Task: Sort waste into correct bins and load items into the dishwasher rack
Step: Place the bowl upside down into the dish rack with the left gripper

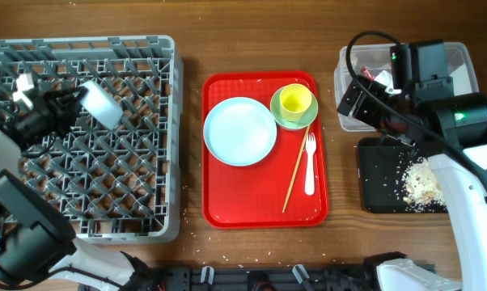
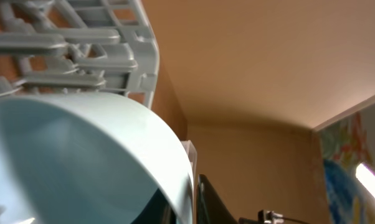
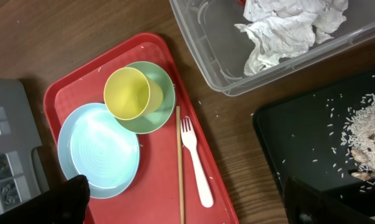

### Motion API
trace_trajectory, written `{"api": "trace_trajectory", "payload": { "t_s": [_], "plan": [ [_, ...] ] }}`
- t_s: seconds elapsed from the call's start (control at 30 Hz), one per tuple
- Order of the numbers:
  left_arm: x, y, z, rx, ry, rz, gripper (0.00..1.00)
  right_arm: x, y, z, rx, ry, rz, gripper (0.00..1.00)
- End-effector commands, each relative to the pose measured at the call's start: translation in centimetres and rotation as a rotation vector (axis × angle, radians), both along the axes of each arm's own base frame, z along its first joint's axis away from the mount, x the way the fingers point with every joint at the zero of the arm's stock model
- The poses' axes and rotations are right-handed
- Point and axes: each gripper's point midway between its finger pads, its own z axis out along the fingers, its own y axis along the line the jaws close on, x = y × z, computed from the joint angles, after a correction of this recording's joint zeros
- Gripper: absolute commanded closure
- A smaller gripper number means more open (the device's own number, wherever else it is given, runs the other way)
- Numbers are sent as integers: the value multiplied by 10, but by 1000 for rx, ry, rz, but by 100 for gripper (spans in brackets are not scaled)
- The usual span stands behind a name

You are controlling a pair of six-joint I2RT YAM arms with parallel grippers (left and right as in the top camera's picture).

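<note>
My left gripper [image 1: 72, 102] is shut on the pale blue-white bowl [image 1: 103, 103] and holds it tilted over the grey dishwasher rack [image 1: 130, 186]. The bowl fills the lower left of the left wrist view [image 2: 81, 162], with the rack's edge [image 2: 81, 43] above it. My right gripper [image 1: 365, 101] is open and empty, hovering between the red tray and the clear tub [image 1: 470, 73]. The red tray [image 1: 227, 210] holds the pale blue plate [image 1: 239, 131], the yellow cup [image 1: 295, 99] on the green saucer [image 1: 279, 114], a chopstick [image 1: 294, 171] and the white fork [image 1: 310, 166].
The crumpled napkin [image 3: 281, 31] lies in the clear tub [image 3: 200, 56]. The black tray [image 1: 381, 178] holds a heap of rice crumbs [image 1: 425, 184]. A few loose grains lie on the wooden table [image 1: 349, 242] and on the red tray.
</note>
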Motion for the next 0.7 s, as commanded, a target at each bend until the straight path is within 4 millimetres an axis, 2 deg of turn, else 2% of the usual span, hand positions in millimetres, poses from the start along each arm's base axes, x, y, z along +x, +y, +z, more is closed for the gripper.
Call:
{"api": "trace_trajectory", "payload": {
  "t_s": [0.0, 0.1, 0.13, 0.2, 0.23, 0.3, 0.37, 0.4, 0.43, 0.5, 0.53, 0.57, 0.6, 0.67],
  "plan": [
    [-10, 15, 0, -63, 18, 36, 81, 1, -4, 2, -22, -10, 0, 0],
    [-20, 26, 1, -90, 45, 76, 74, 1, -4, 2, -22, -9, 0, 0],
    [-25, 30, 5, -77, 35, 90, 64, 1, -4, 2, -22, -10, 0, 0],
    [-35, 41, 3, 8, 102, 157, 37, 1, -4, 2, -22, -10, 0, 0],
    [-42, 50, -3, 89, 178, 209, 0, 1, -4, 2, -22, -10, 0, 0],
    [-56, 61, -5, 212, 274, 287, 1, 1, -4, 2, -22, -9, 0, 0],
    [-65, 62, 11, 299, 285, 333, 1, 1, -4, 2, -22, -10, 0, 0],
    [-70, 59, 26, 326, 276, 361, 4, 1, -4, 2, -22, -10, 0, 0],
    [-76, 52, 49, 359, 230, 380, 10, 1, -4, 2, -22, -9, 0, 0],
    [-83, 37, 79, 421, 155, 387, 29, 1, -4, 2, -22, -10, 0, 0],
    [-86, 25, 92, 488, 126, 388, 60, 1, -4, 2, -22, -10, 0, 0],
    [-87, 20, 93, 572, 146, 404, 81, 1, -4, 2, -22, -10, 0, 0],
    [-85, 19, 87, 653, 184, 415, 96, 1, -4, 2, -22, -9, 0, 0],
    [-73, 9, 68, 775, 256, 386, 96, 1, -4, 2, -22, -10, 0, 0]
  ]
}}
